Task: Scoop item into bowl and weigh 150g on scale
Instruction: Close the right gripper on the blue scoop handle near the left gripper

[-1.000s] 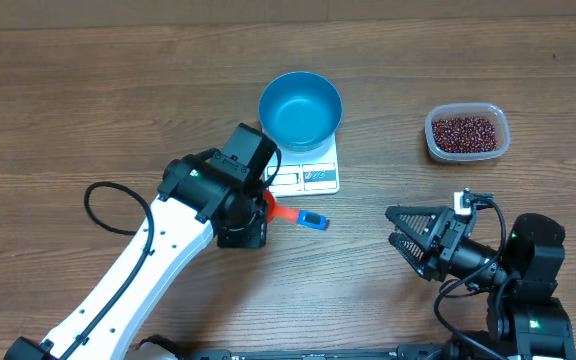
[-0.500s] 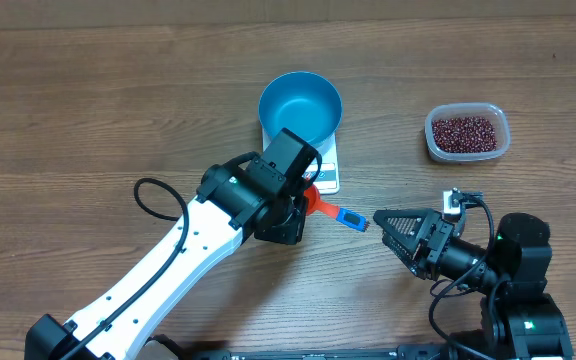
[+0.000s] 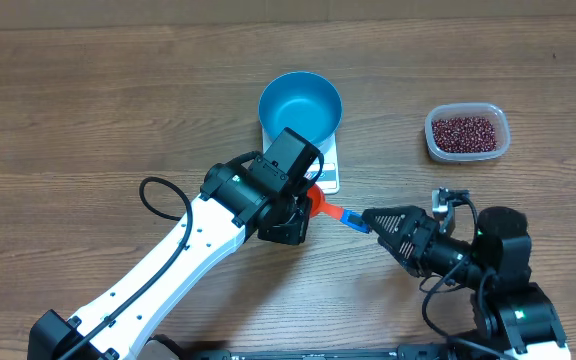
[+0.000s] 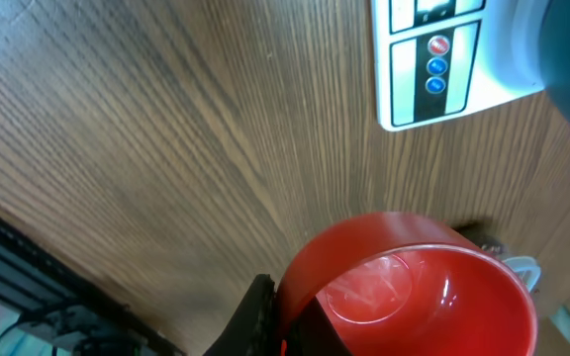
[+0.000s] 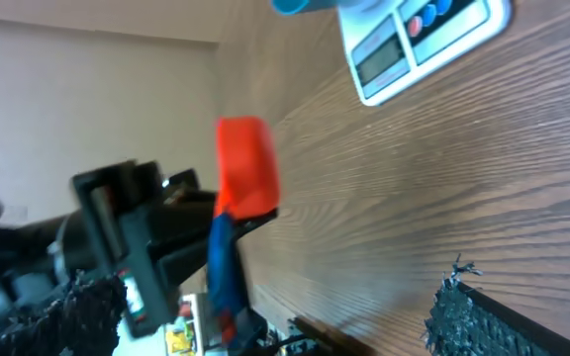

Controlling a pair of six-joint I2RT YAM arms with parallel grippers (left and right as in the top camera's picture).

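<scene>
Small dark maroon beans [image 3: 461,133] fill a clear plastic tub [image 3: 506,135] at the tabletop's [image 3: 88,110] far right. Bare wood separates it from the round bright blue plastic bowl [image 3: 300,110], which sits on the flat white rectangular scale [image 3: 323,180]. The left fingers [image 4: 258,318] pinch a red plastic scoop with a blue handle [image 3: 316,205]. The right fingers [image 3: 398,216] are spread wide at the handle's tip.

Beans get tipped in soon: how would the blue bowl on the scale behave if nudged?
The blue bowl looks empty, so probably light and easily shifted. Smooth plastic on the smooth scale may slide rather than tip. It seems to overhang the scale's far edge, so a hard push could unseat it.
</scene>
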